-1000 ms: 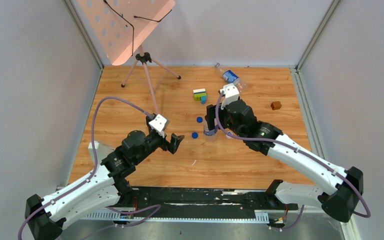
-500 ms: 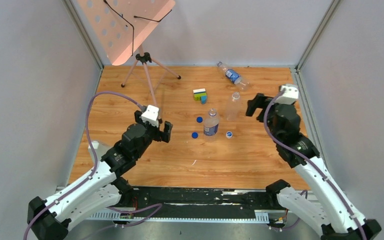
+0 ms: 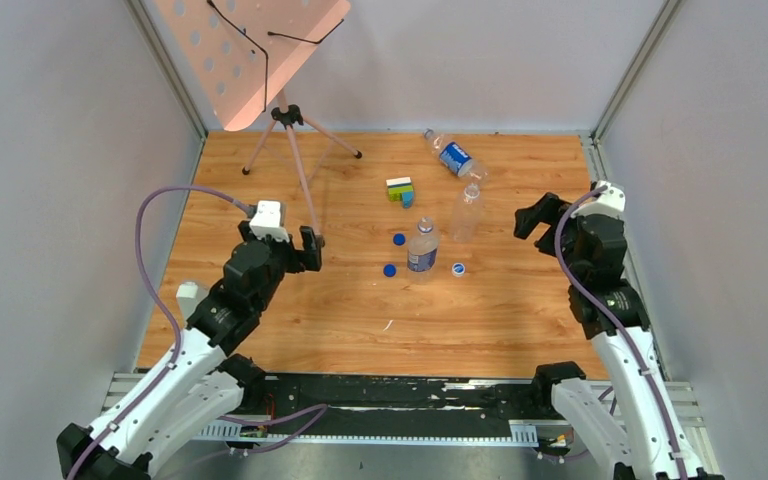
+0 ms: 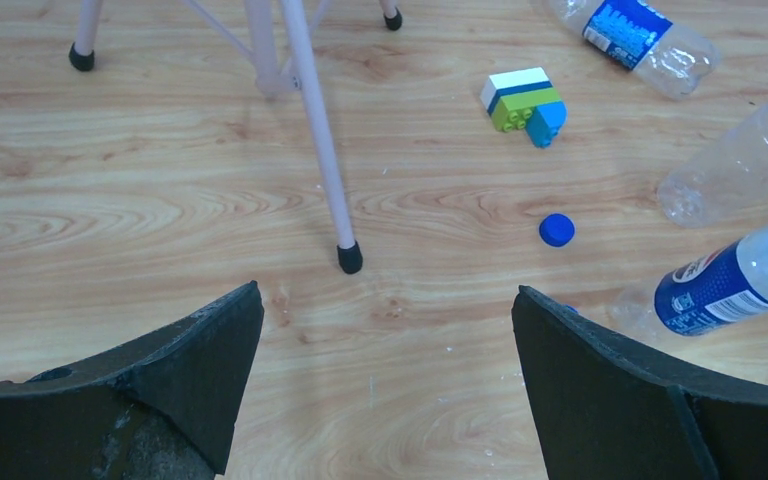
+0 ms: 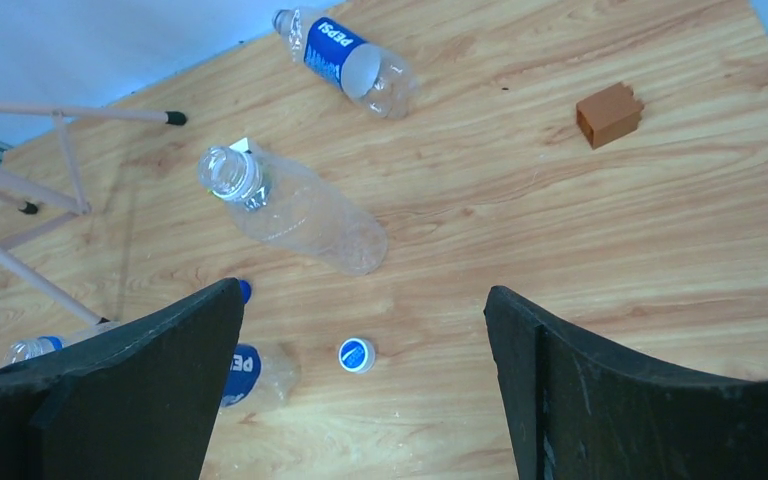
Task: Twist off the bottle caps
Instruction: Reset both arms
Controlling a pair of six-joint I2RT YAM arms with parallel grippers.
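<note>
Three bottles show. A blue-labelled bottle (image 3: 422, 246) stands mid-table, partly seen in the wrist views (image 4: 730, 285) (image 5: 250, 372). An unlabelled bottle (image 3: 467, 210) (image 5: 295, 205) stands behind it, its neck open. A third labelled bottle (image 3: 450, 155) (image 5: 345, 60) lies at the back. Two dark blue bottle caps (image 3: 399, 239) (image 3: 389, 270) lie left of the standing bottle, and a whitish cap with a blue top (image 3: 458, 268) (image 5: 357, 355) lies to its right. My left gripper (image 3: 307, 250) (image 4: 387, 290) is open and empty, left of the caps. My right gripper (image 3: 537, 213) (image 5: 362, 290) is open and empty, right of the bottles.
A pink tripod stand (image 3: 290, 120) holding a perforated board stands at back left, one foot (image 4: 350, 258) ahead of my left gripper. A coloured block cluster (image 3: 400, 189) sits behind the caps. A brown cube (image 5: 609, 113) lies at right. Grey walls close in the table.
My right arm has swung from the labelled bottle out to the right side and its jaws have widened. The whitish cap now lies by that bottle. My left arm moved to the left.
</note>
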